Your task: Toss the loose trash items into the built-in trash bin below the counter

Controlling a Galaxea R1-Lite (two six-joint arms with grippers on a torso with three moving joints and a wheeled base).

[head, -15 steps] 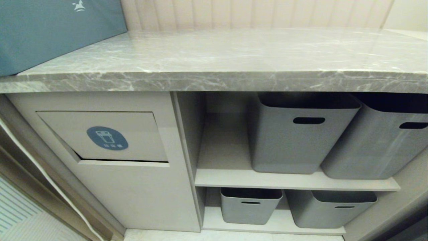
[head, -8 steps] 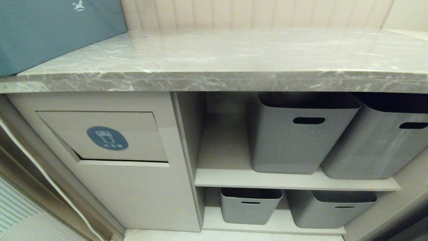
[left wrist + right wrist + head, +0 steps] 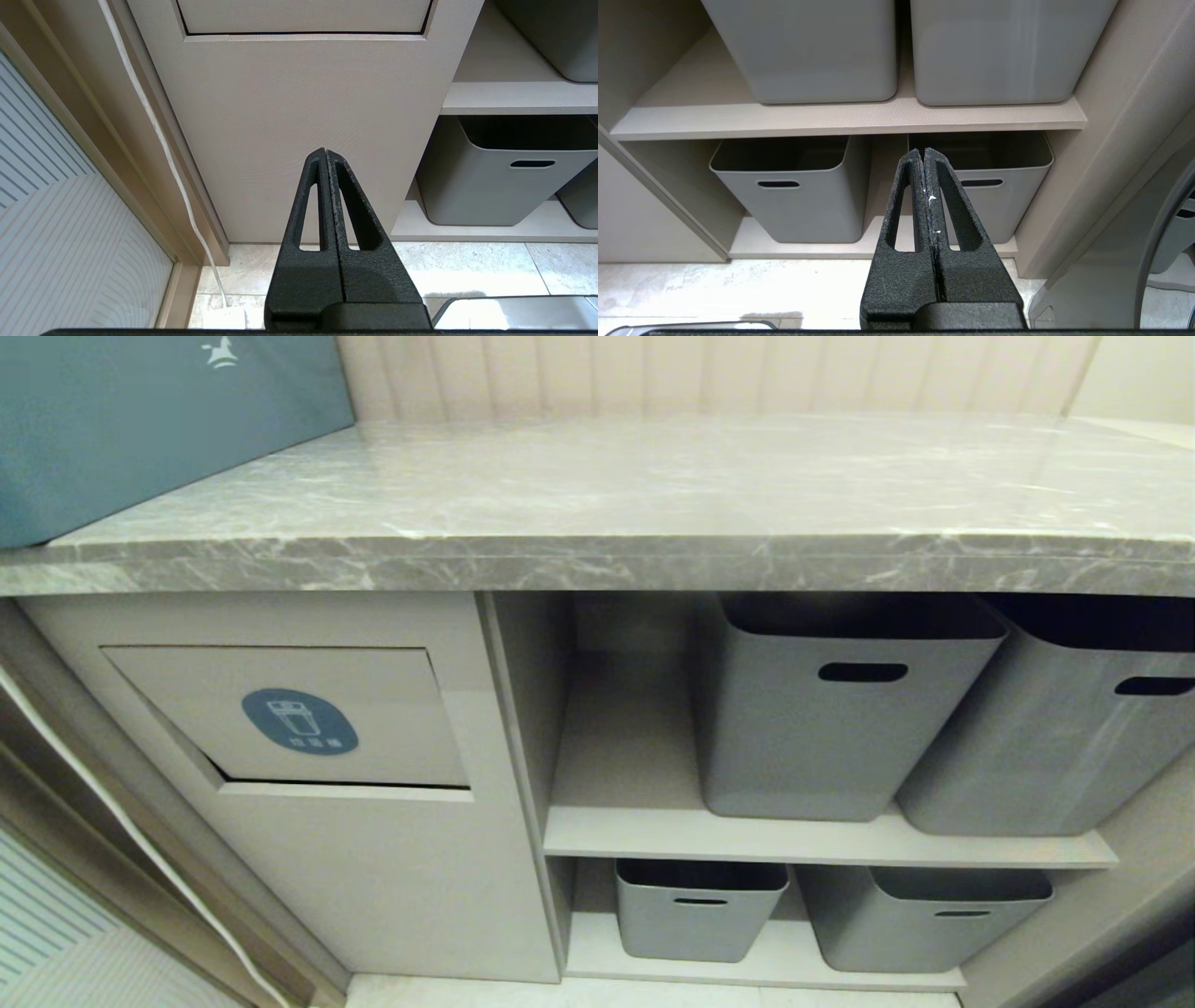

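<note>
Fingers on your left gripper (image 3: 325, 154) and right gripper (image 3: 923, 151) sit pressed together, low, the right before the grey tubs, the left before the trash bin (image 3: 299, 721) under the desk (image 3: 653, 495); its flap seems slightly ajar.

A home utility nook: marble table (image 3: 653, 495), built-in bin flap (image 3: 289, 714), shelved grey tubs (image 3: 840, 709), tiled floor (image 3: 467, 266).

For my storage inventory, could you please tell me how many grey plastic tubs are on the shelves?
4: two large grey plastic tubs on the upper shelf, two smaller on the lower shelf. None appear hidden.
</note>
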